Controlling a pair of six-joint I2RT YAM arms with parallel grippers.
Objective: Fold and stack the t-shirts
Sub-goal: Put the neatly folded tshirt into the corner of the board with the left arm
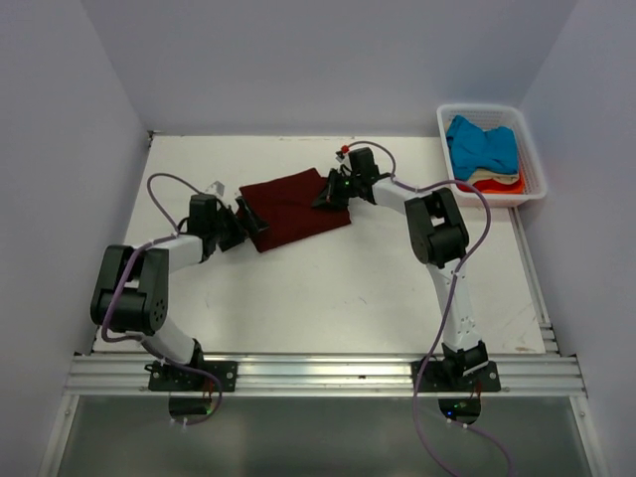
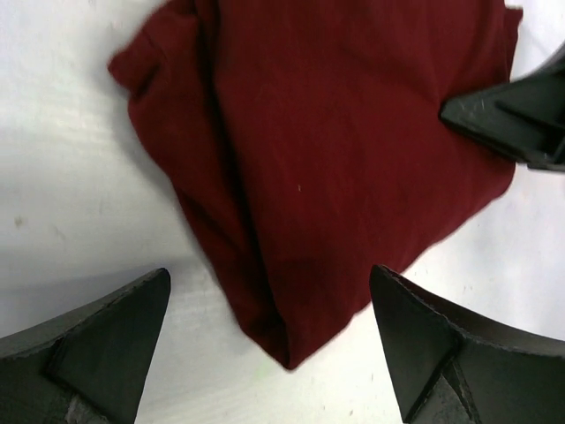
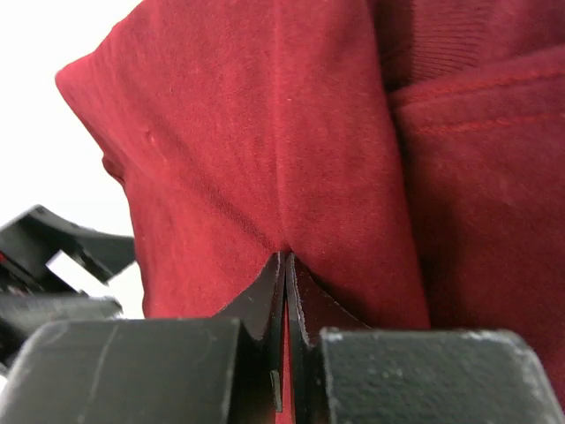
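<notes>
Maroon t-shirt (image 1: 295,209) is found lying loosely folded on the white tabletop (image 1: 328,288), far of middle, between the two arms. Its far-right edge is pinched by the right gripper (image 3: 285,265), fingers pressed together on a fold of cloth. The left gripper (image 2: 267,276) is held spread over the near-left corner. Other t-shirts (image 1: 484,154), blue on top, are heaped in the white basket (image 1: 534,159) at far right.

Bright, even overhead light; the white desk (image 1: 328,288) glares nearly blown out in both wrist views. Shadows are soft (faint, short ones only). The right tool (image 3: 285,265) looks slightly blurred up close
</notes>
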